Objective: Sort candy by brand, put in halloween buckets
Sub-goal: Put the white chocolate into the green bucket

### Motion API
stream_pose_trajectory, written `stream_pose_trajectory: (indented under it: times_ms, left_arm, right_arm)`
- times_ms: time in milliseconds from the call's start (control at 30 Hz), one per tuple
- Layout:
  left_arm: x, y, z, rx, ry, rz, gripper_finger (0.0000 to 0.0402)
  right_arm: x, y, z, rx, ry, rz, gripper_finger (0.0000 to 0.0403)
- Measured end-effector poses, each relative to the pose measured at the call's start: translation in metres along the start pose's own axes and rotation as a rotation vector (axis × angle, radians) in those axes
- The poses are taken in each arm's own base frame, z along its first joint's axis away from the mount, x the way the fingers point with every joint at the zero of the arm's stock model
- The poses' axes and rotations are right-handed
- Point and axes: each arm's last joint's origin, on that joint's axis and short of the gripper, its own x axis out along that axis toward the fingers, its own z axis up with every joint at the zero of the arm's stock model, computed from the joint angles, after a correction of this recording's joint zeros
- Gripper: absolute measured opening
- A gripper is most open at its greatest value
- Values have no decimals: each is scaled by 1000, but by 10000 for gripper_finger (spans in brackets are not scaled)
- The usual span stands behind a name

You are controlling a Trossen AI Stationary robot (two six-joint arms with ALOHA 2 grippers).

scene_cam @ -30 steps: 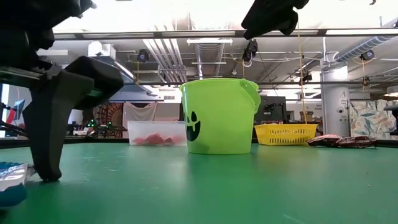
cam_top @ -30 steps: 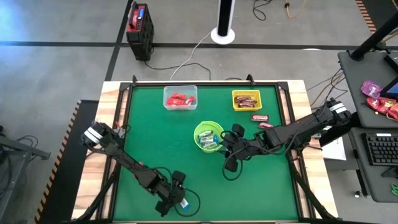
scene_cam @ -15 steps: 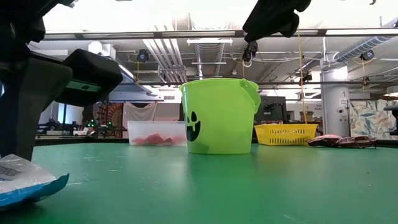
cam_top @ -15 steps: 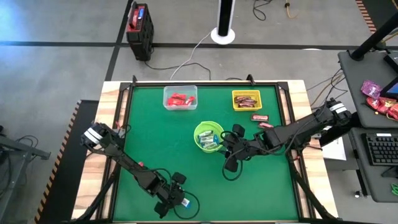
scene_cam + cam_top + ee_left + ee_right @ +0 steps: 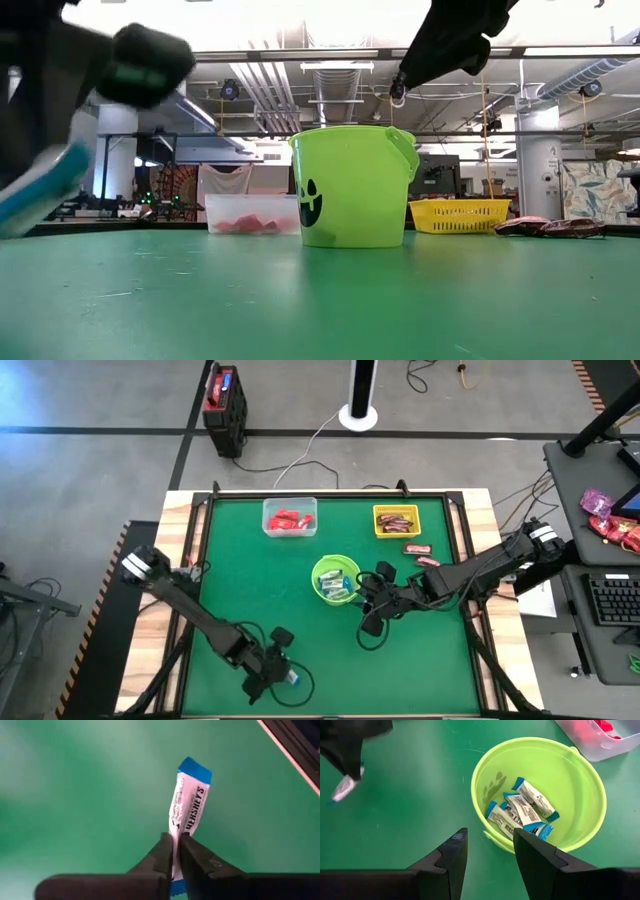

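Down at the near-left part of the green bench (image 5: 250, 590), the left pincer (image 5: 176, 851) is clamped tight on a blue-and-white Hershey's bar (image 5: 187, 805), holding it clear of the surface. Farther right, the lime-green bucket (image 5: 540, 790) sits mid-bench with several blue-and-white bars (image 5: 520, 812) inside. Just beside it, the right pincer (image 5: 490, 852) hangs with its fingers spread and empty. Behind stand the clear box (image 5: 290, 517) of red bars and the yellow basket (image 5: 396, 520); two dark brown bars (image 5: 418, 548) lie near the basket.
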Motion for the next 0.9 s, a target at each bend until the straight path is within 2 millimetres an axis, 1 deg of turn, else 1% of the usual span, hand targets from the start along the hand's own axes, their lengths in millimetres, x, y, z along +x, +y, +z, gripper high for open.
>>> stream_pose_trajectory:
  times_ms: [67, 267, 333, 433, 500, 567, 633, 733, 800, 833, 900]
  left_arm:
    - [-17, 5, 2, 17, -19, 50, 1]
    - [-75, 27, 5, 30, -126, 212, 4]
    - [-91, 38, 6, 31, -170, 289, 3]
    - [-107, 65, 8, 28, -207, 447, 3]
    - [-111, 89, 10, 10, -225, 523, 2]
    - [-113, 116, 11, -10, -252, 540, 1]
    - [-110, 145, 8, -40, -258, 537, 1]
    - [-104, 181, -4, -106, -244, 514, 1]
    - [-101, 199, -9, -135, -274, 454, 1]
    - [-99, 205, -10, -142, -289, 424, 1]
    - [-95, 215, -10, -161, -326, 418, 0]
  right_arm:
    - [0, 0, 0, 0, 0, 0, 151]
    - [-1, -1, 1, -11, -8, -5, 151]
    - [-1, -1, 1, -14, -8, -5, 151]
    - [-1, -1, 1, -31, -10, -9, 151]
    - [-1, -1, 1, -38, -17, -23, 151]
    - [-2, -2, 1, -40, -25, -37, 151]
    - [-2, -2, 2, -40, -30, -45, 151]
    - [-4, -3, 2, -40, -32, -49, 151]
    - [-6, -4, 3, -38, -37, -48, 151]
    - [-7, -4, 3, -37, -39, -48, 151]
    - [-9, -5, 4, -36, -43, -45, 151]
